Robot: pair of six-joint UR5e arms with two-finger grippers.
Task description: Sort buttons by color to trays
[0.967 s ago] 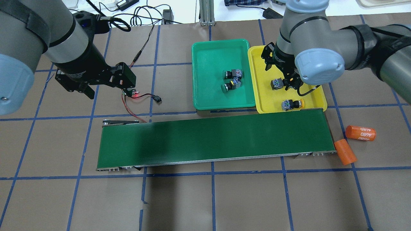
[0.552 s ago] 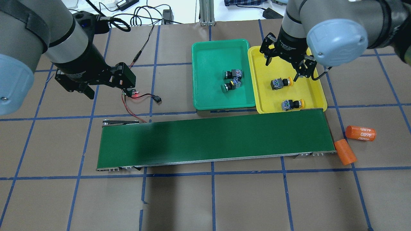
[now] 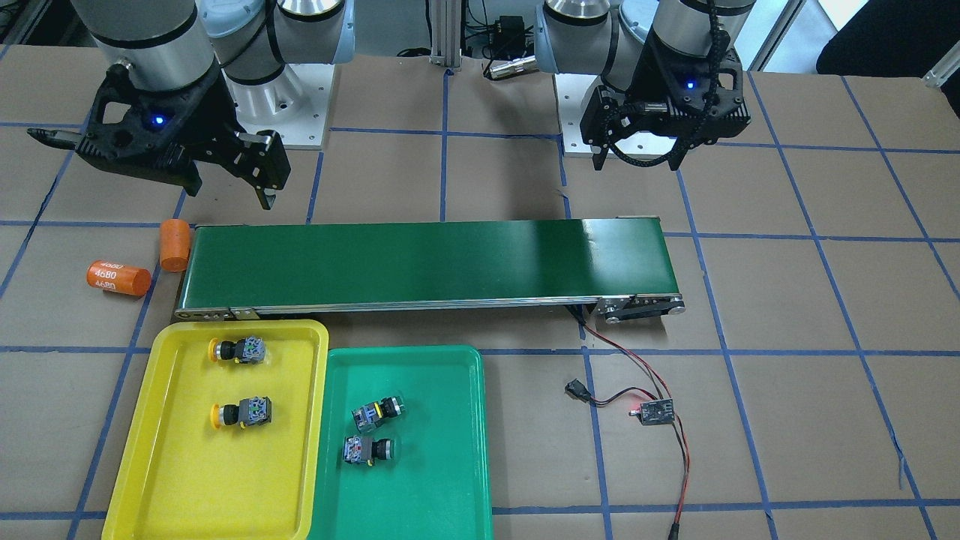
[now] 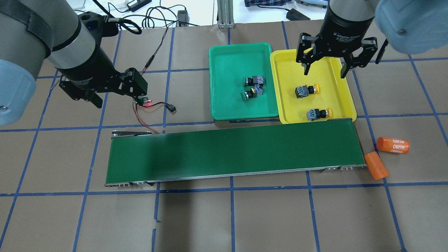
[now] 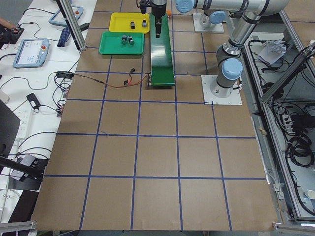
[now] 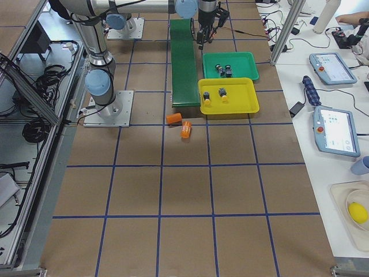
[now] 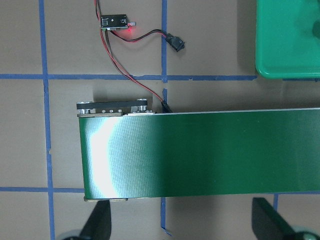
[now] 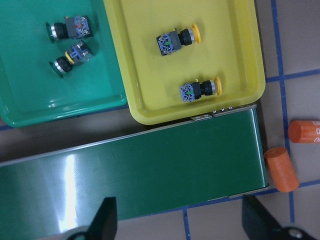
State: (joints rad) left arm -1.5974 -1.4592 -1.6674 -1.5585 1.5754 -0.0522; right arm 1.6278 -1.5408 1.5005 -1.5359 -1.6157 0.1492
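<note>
Two yellow-capped buttons lie on their sides in the yellow tray. Two green-capped buttons lie close together in the green tray beside it. My right gripper hangs open and empty above the belt's right part, clear of both buttons. In the right wrist view both trays and all the buttons show beyond the spread fingers. My left gripper is open and empty, off to the left above the belt's left end.
A long dark-green conveyor belt runs along the near side of both trays. Two orange cylinders lie at its right end, one printed 4680. Red and black wires trail from the circuit board to the belt's left end.
My right gripper has risen from beside the upper yellow-capped button and drawn back toward the belt, turning as it went. The button stays in the tray. The left arm is still.
</note>
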